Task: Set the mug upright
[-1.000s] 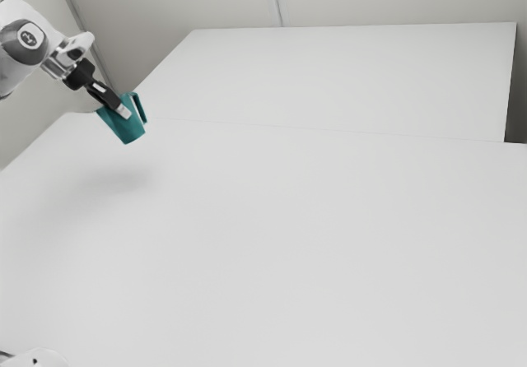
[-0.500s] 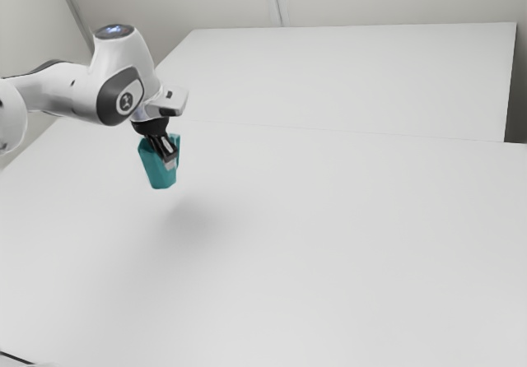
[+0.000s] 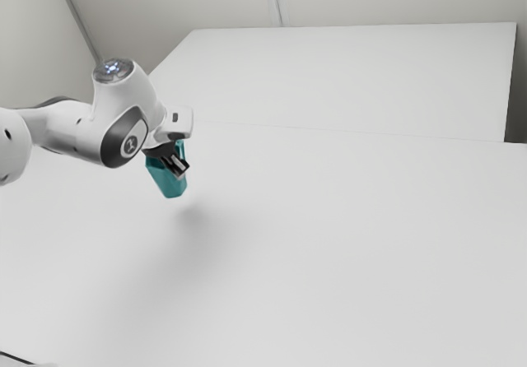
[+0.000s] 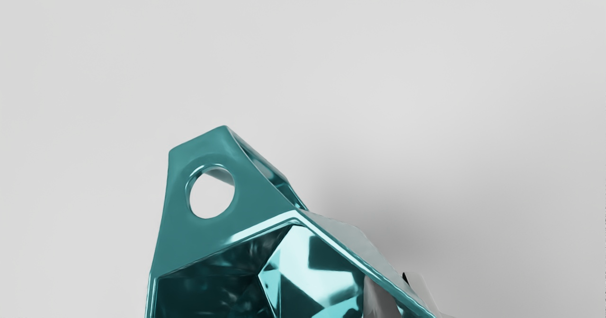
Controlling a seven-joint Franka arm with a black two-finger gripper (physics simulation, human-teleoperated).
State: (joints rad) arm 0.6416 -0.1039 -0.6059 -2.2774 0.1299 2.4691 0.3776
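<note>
In the exterior view, you see the arm [image 3: 74, 128] coming from that view's left, and its gripper [image 3: 180, 166] carries the teal mug [image 3: 167, 183] above the white table [image 3: 346, 243]. The mug leans, with its base toward the exterior view's right, and a soft shadow [image 3: 196, 217] is on the table near it. The wrist view gives you what the exterior view does not: the open mouth, the shiny faceted inside, and the round hole through the handle [image 4: 180, 209]. Here one pale finger [image 4: 421, 287] is at the outer side of the wall; a grey shape is inside, but you cannot tell if it is the other finger or a reflection. The jaws are closed on the mug and hold it in the air.

Compared with half a second ago, the mug and the hand are a little lower in the exterior view, and the mug is more tilted. From the first picture, both have come well toward the exterior view's right. On the arm you can see a round badge [image 3: 130, 145] with a small dark mark, but you can read no word in it.
</note>
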